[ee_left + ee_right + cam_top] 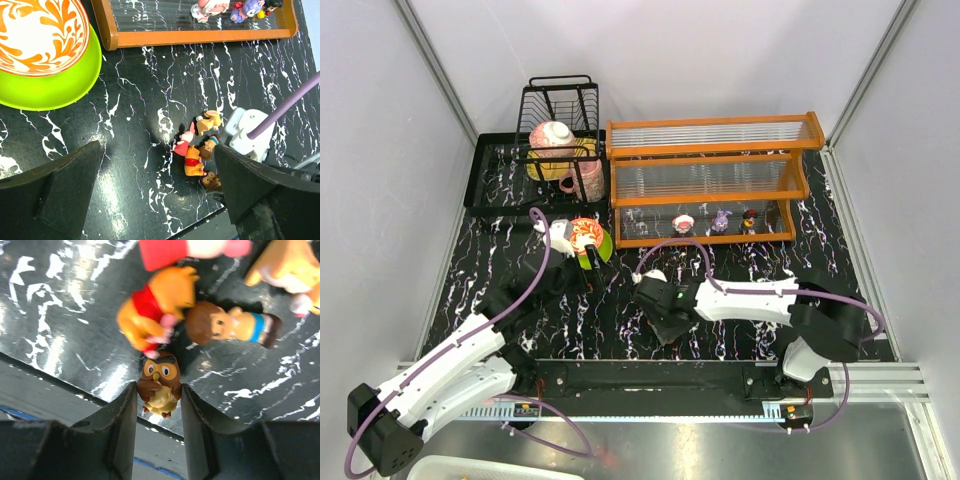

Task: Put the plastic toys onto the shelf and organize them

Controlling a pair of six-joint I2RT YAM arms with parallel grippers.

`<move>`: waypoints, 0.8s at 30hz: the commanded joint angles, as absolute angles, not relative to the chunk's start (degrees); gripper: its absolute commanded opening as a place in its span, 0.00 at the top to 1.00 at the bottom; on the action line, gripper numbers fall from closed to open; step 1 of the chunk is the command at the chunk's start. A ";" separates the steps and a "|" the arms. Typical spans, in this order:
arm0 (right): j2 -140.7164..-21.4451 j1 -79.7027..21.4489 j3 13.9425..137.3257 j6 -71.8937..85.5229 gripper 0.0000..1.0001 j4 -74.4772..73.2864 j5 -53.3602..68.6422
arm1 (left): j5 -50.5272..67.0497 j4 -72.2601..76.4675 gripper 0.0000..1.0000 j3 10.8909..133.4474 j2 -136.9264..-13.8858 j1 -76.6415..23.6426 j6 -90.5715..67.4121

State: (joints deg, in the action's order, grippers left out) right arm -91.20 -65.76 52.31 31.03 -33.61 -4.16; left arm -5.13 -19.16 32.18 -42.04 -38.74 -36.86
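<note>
Low in the frame, the right claw (159, 388) pinched a brown owl toy (160, 375) on the black marbled table (60, 315), white walls (670, 60) around, the left claw (157, 147) spread wide.

3 toys (719, 220) on shelf (700, 126) btm tier; bowl (35, 35) on plate (60, 92) to left; toy cluster (192, 160) in front.

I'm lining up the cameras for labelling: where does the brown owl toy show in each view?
Top external: not seen; the right hand covers that spot.
Left wrist: brown owl lower right of centre.
Right wrist: bottom centre, between the hand's fingers.
Shared landmark (wrist views): red-shirted yellow bear beside it.
</note>
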 commanded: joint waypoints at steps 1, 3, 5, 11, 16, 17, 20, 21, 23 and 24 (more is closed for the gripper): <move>-96.15 -69.60 55.80 32.52 0.66 -37.71 -9.32 | -4.83 -16.26 0.01 31.73 -41.05 -39.02 -37.27; -96.76 -70.40 56.34 33.13 0.57 -37.36 -9.32 | -4.92 -16.52 0.01 31.82 -40.96 -39.02 -37.27; -96.42 -70.93 56.60 33.57 0.44 -37.09 -9.67 | -5.01 -16.52 0.01 31.82 -40.78 -39.02 -37.35; -92.55 -71.01 54.85 34.54 0.22 -36.04 -10.55 | -4.92 -16.44 0.01 31.82 -41.22 -39.02 -37.44; -88.34 -70.93 52.21 35.68 0.13 -33.40 -9.93 | -4.75 -16.43 0.01 31.82 -41.22 -39.02 -37.27; -87.81 -70.93 51.77 36.03 0.12 -32.96 -9.93 | -4.83 -16.44 0.01 31.99 -41.05 -38.94 -37.27; -84.74 -70.93 49.67 37.44 0.06 -30.68 -10.46 | -5.10 -16.35 0.01 32.17 -41.13 -39.02 -37.35; -82.81 -70.84 48.18 37.79 0.05 -28.85 -10.46 | -5.10 -16.35 0.01 32.25 -41.22 -39.02 -37.27; -80.96 -70.75 46.59 38.67 0.03 -26.90 -10.11 | -4.92 -16.52 0.01 32.60 -41.48 -38.94 -37.27; -79.29 -70.58 45.02 38.76 0.03 -25.07 -9.67 | -4.92 -16.44 0.01 32.69 -41.48 -39.02 -37.09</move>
State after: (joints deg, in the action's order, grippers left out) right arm -84.84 -70.67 48.42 36.25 -31.59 -8.54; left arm -5.13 -19.18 32.12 -41.63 -38.74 -37.12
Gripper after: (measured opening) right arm 0.961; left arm 0.984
